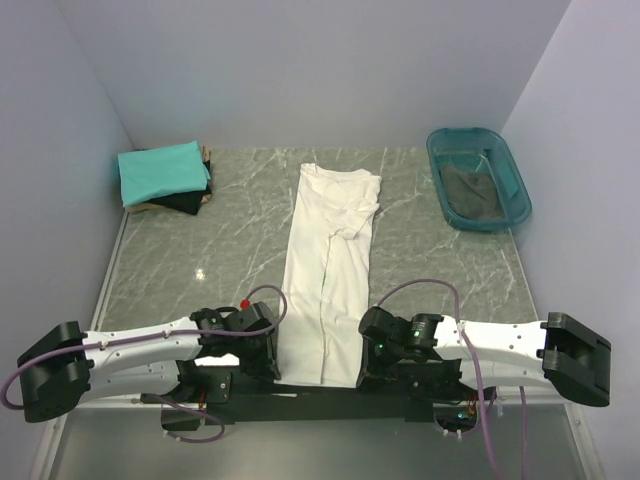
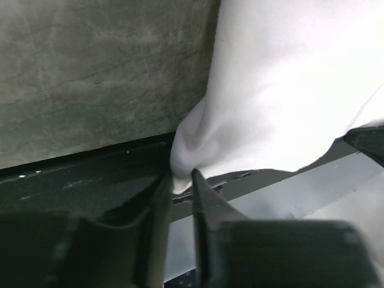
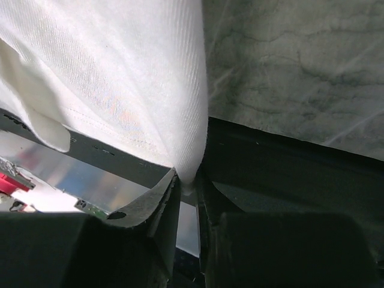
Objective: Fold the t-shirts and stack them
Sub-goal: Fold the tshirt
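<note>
Down the middle of the table (image 1: 220, 260): the white t-shirt (image 1: 330, 270) lies folded into a long narrow strip, collar end far, hem at the near edge between my arms.
Left pincer (image 2: 182, 180): clenched on the hem's left corner, a tuck of cloth nipped between its tips.
Right pincer (image 3: 187, 183): clenched on the hem's right corner, cloth drawn into the gap.
Why held so: with both near corners gripped, I judge the hem can be carried far toward the collar, folding the strip evenly.
Far-left corner: the teal t-shirt (image 1: 160, 170) rests folded on the black t-shirt (image 1: 185, 202), likely the stack to join.
Far-right tub (image 1: 520, 190): translucent teal, holding a crumpled dark grey cloth (image 1: 472, 190); I cannot tell what garment.
</note>
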`<act>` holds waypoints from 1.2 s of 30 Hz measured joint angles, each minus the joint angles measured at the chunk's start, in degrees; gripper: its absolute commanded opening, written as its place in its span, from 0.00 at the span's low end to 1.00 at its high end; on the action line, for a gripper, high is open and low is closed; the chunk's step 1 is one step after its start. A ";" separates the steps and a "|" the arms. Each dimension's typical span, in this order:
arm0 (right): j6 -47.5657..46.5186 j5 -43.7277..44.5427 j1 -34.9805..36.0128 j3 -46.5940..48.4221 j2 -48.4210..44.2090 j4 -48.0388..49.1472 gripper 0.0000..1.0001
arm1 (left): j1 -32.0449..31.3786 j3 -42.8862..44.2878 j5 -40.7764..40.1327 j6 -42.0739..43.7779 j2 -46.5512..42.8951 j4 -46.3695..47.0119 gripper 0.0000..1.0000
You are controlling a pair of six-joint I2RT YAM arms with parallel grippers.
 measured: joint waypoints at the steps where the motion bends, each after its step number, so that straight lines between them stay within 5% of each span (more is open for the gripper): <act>1: 0.07 0.07 0.04 0.00 0.02 0.02 0.21 | -0.13 0.00 -0.02 0.02 0.24 0.31 0.15; 5: 0.17 0.11 0.37 0.00 0.17 0.04 0.11 | -0.59 0.00 -0.02 0.02 1.20 1.14 0.01; 9: 0.24 0.09 0.55 0.26 0.72 -0.07 0.00 | -1.14 0.11 -0.57 -0.02 0.94 1.05 0.01; 22: 0.50 0.98 2.78 2.64 0.98 -4.68 0.00 | -3.41 3.52 -3.87 -1.51 -5.38 -6.82 0.01; 36: 3.50 10.62 3.04 15.43 -6.29 -20.96 0.00 | -3.52 14.40 -14.14 -1.09 -6.64 -14.10 0.00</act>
